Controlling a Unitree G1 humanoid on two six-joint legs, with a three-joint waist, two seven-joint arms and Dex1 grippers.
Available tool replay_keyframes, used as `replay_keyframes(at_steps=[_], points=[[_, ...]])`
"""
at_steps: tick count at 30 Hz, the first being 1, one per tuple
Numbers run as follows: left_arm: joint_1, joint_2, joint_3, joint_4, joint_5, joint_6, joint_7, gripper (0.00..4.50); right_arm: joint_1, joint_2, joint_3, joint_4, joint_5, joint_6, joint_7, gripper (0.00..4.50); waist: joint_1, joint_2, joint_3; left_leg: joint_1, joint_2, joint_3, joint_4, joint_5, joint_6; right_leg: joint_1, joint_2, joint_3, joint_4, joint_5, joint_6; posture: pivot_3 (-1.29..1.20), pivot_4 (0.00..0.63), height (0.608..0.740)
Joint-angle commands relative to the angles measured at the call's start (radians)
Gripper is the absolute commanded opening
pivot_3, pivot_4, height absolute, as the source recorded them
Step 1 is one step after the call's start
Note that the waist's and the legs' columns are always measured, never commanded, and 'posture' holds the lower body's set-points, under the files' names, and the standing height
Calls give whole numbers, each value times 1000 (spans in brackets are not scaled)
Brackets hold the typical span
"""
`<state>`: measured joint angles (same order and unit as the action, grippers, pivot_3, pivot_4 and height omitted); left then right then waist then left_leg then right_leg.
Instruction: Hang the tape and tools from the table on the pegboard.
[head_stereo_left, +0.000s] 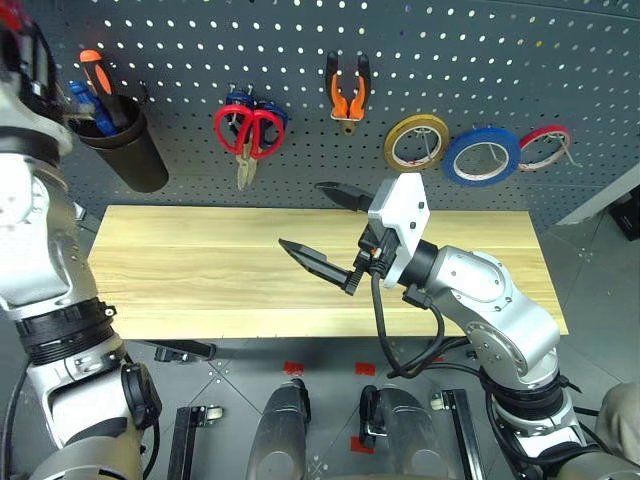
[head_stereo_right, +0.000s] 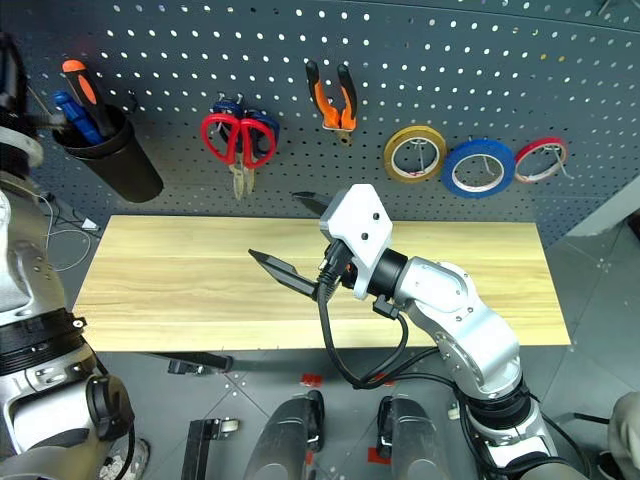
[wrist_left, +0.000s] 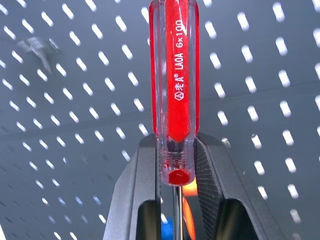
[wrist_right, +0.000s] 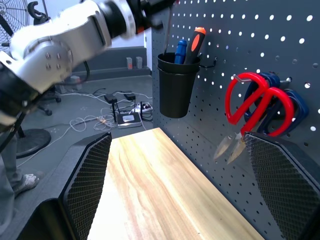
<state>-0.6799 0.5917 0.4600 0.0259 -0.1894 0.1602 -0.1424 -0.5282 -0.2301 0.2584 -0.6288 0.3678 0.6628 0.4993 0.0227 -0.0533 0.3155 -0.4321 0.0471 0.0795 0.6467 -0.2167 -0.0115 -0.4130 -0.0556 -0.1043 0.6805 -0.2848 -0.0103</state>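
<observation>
Overhead, three tape rings (head_stereo_left: 482, 154), left pincer (wrist_left: 176, 165) gripping one screwdriver (wrist_left: 174, 75), right pincer (head_stereo_left: 322, 225) agape.

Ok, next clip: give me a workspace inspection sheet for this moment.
Surface: table bare.
Job's things: red scissors, pliers and blue tape hang on the pegboard; red screwdriver in left gripper.
Clutter: yellow tape, red tape, black cup with screwdrivers.
Grippers: left gripper shut on screwdriver; right gripper open, empty, over table.
Cables: cables on floor.
Surroundings: fan.
</observation>
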Motion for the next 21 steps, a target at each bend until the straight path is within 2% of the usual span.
replay_keyframes(at_steps=[1,4,8,12,17,21], points=[[4,-10,-3,3,3,-69,9,1870,-11,7,-4,-30,12,-25,-2,4500,0,-1,0,0,0,0,0,0,0,0,0,0,0,0,0,36,236,740],[4,-35,-16,-16,-10,-76,10,2787,-11,10,0,-31,11,-25,-2,4500,0,-1,-1,0,0,-1,1,0,0,1,0,-1,0,0,0,36,236,740],[88,-66,-12,-177,-23,-4,40,4042,-1,4,-7,-35,4,-29,-6,4500,-4,-2,-2,0,0,-2,2,0,0,2,0,-1,0,0,0,30,233,740],[225,-96,-90,-351,-89,225,8,4042,34,9,-26,-29,15,-33,-16,4500,-4,-1,-7,1,0,-3,1,0,0,2,0,-2,1,0,0,49,228,740],[330,-162,-98,-450,-156,520,77,4042,107,-14,-24,9,-23,-79,-21,4500,2,-1,-20,1,0,-6,3,0,0,6,0,-3,1,0,0,78,216,740],[436,-152,-140,-473,-117,549,57,4042,207,16,-45,183,-149,-232,-132,4500,2,0,-39,2,-1,-8,3,1,-1,7,0,-4,2,0,0,92,194,740]])
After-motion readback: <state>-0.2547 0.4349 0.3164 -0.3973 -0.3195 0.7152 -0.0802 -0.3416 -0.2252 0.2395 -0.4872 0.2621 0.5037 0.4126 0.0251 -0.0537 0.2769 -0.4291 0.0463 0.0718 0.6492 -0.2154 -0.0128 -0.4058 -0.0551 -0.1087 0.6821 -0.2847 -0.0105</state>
